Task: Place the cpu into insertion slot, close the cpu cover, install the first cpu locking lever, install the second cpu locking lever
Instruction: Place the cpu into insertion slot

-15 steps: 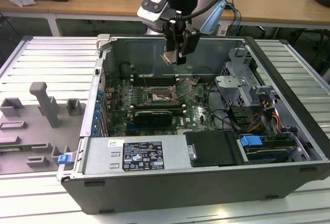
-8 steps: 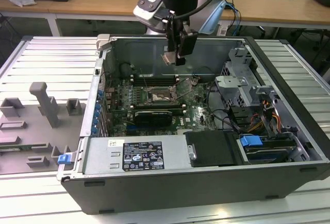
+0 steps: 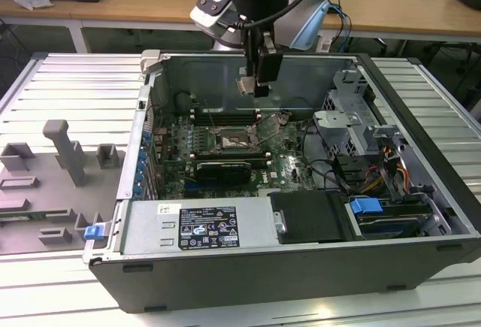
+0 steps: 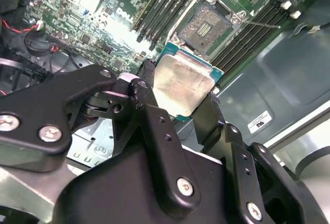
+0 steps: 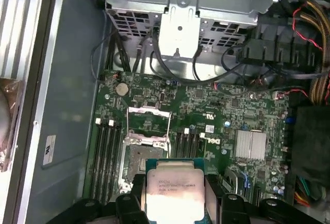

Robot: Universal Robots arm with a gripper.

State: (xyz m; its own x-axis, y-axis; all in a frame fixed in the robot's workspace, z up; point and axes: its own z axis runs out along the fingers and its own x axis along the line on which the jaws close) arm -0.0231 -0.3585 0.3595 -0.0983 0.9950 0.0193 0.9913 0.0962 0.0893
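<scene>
The gripper (image 4: 180, 92) clamps the cpu (image 5: 174, 185) by its edges, held flat above the bare slot (image 4: 206, 26), presumably to keep the two square.

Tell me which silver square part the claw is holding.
The cpu, gripped by its edges in the claw and held clear of the motherboard; the ribbed heatsink sits mounted on it.

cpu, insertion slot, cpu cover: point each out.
cpu (image 5: 174, 193), first wrist view, on its metal top.
insertion slot (image 4: 206, 26), second wrist view, on its dark centre.
cpu cover (image 5: 149, 140), first wrist view, on its silver frame edge.
</scene>
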